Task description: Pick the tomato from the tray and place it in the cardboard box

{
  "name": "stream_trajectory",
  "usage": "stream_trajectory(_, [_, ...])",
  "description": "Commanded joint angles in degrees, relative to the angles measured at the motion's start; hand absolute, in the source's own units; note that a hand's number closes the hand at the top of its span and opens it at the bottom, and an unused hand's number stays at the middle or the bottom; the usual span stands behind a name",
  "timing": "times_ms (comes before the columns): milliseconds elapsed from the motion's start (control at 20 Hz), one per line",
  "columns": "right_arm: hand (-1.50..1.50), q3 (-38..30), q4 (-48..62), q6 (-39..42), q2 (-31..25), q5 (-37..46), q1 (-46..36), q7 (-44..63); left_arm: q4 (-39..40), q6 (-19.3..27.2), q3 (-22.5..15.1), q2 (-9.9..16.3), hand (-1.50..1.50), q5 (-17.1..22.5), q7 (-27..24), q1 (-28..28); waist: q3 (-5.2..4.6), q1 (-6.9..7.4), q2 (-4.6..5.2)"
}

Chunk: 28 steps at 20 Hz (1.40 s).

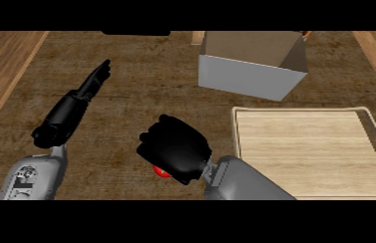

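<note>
My right hand point(173, 148) is curled over the counter, left of the tray point(242, 137), and hides most of a red tomato point(158, 172) that peeks out under its wrist side. The wooden tray shows a bare light board. The cardboard box point(249, 77) stands open-topped at the back, beyond the tray and to the right of my hand. My left hand point(92, 85) is at the left with straight fingers pointing away, holding nothing.
The dark wooden counter point(147, 77) spreads between the hands and the box. A paler strip point(18, 58) runs along the far left edge. A dark object point(136, 33) sits at the back edge.
</note>
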Motion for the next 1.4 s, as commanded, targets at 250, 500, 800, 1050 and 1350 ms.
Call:
stream_trajectory(250, [1.5,-9.1,-8.9,-3.9,1.2,-9.5,-6.3,17.3,0.4,0.4,0.7,-0.2,0.0,-0.3,-0.4,0.8,-0.01,-1.22,-0.19])
stream_trajectory(500, [1.5,-17.9,-7.0,-4.6,1.2,-11.4,-11.0,24.4,-0.5,-0.4,0.6,-0.3,0.0,0.1,1.7,-0.9,0.01,-1.49,-0.11])
stream_trajectory(800, [1.5,-30.3,5.9,-6.7,-1.7,-13.3,-17.0,16.9,4.3,1.1,1.1,-1.1,0.0,-1.6,-1.5,-2.1,-0.01,-1.72,0.26])
stream_trajectory(1050, [1.5,-34.0,20.7,-8.1,-7.1,-10.4,-23.7,10.5,3.3,-0.4,2.0,-0.1,0.0,-0.6,-1.6,-2.2,-0.02,-0.85,0.38])
stream_trajectory(1350, [1.5,-34.2,34.1,5.1,-12.8,-12.5,-27.4,6.5,1.1,0.1,0.2,-2.0,0.0,-1.0,0.4,-2.2,-0.03,-0.43,0.66])
